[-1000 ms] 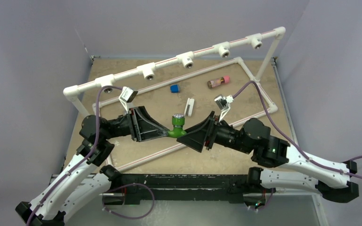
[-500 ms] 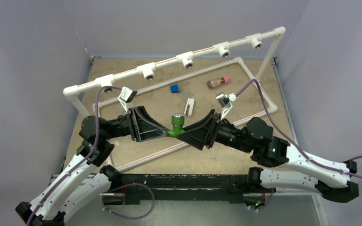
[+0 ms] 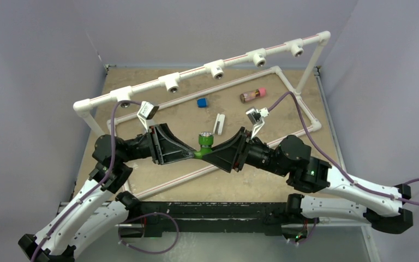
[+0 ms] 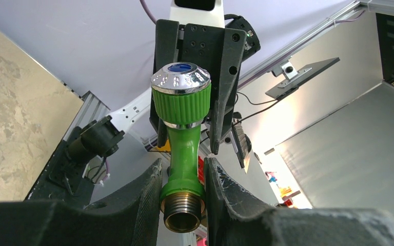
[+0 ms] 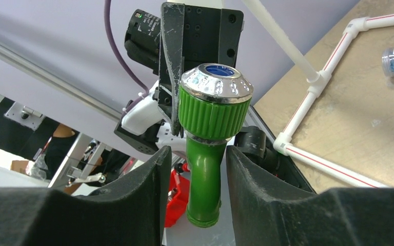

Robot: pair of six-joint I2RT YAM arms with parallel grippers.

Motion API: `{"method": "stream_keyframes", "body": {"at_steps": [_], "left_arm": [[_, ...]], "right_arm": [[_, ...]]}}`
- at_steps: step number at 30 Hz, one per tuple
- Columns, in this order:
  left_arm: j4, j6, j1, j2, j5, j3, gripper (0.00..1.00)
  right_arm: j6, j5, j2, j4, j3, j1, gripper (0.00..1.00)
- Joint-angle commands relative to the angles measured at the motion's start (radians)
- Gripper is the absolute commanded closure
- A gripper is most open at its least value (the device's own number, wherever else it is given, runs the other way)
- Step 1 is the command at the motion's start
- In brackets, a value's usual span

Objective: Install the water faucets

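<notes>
The green water faucet (image 3: 203, 143), with a chrome-capped knob on top, hangs in the air between both arms above the table's middle. My left gripper (image 3: 192, 155) is shut on its stem just above the brass thread (image 4: 182, 215), and both pads press the green collar (image 4: 182, 187). My right gripper (image 3: 211, 155) comes from the right and straddles the curved spout (image 5: 205, 184). Its jaws stand open, with a narrow gap showing on each side of the spout. In the right wrist view the right gripper (image 5: 197, 156) frames the faucet (image 5: 213, 110) from below.
A raised white pipe rail (image 3: 191, 77) with several open tee sockets crosses the back. A lower white pipe frame (image 3: 300, 103) lies on the table. Inside it lie a blue block (image 3: 202, 102), a pink-capped bottle (image 3: 252, 95) and a white piece (image 3: 219, 124).
The right arm has barely moved, but its jaws have narrowed around the spout. The left gripper and faucet have stayed put.
</notes>
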Motion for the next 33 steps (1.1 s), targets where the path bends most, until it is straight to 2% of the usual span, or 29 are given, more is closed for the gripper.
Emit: {"method": "stream_keyframes", "body": {"at_steps": [1, 7, 9, 10, 11, 12, 17, 19, 22, 24, 28, 33], "left_arm": [[0.055, -0.004, -0.004, -0.004, -0.013, -0.001, 1.0], [0.06, -0.002, -0.003, -0.006, -0.016, -0.005, 1.0], [0.06, -0.002, -0.004, -0.006, -0.017, -0.005, 1.0], [0.06, -0.002, -0.004, -0.007, -0.019, -0.005, 1.0], [0.06, -0.002, -0.003, -0.007, -0.019, -0.005, 1.0], [0.06, -0.002, -0.003, -0.005, -0.018, -0.005, 1.0], [0.04, 0.004, -0.003, -0.002, -0.023, -0.004, 1.0], [0.023, 0.011, -0.003, -0.004, -0.027, -0.005, 0.93], [-0.017, 0.029, -0.003, -0.007, -0.041, 0.002, 0.6], [-0.067, 0.051, -0.004, -0.01, -0.055, 0.02, 0.43], [-0.307, 0.16, -0.003, 0.007, -0.104, 0.13, 0.3], [-0.609, 0.348, -0.003, 0.09, -0.182, 0.377, 0.27]], "right_arm": [[-0.018, -0.024, -0.002, 0.056, 0.027, 0.005, 0.56], [-0.014, -0.024, -0.001, 0.06, 0.021, 0.005, 0.62], [-0.014, -0.024, -0.001, 0.062, 0.019, 0.004, 0.68], [-0.014, -0.024, -0.002, 0.063, 0.019, 0.005, 0.73], [-0.016, -0.024, -0.001, 0.064, 0.019, 0.005, 0.83], [-0.017, -0.024, 0.001, 0.062, 0.021, 0.005, 1.0], [-0.039, 0.005, 0.005, 0.078, 0.026, 0.005, 1.0], [-0.042, 0.013, 0.007, 0.072, 0.029, 0.005, 1.0], [-0.051, 0.028, 0.006, 0.061, 0.034, 0.005, 1.0], [-0.058, 0.033, 0.003, 0.055, 0.039, 0.005, 1.0], [-0.079, 0.035, -0.002, -0.003, 0.071, 0.005, 1.0], [-0.145, 0.074, -0.006, -0.085, 0.133, 0.004, 1.0]]}}
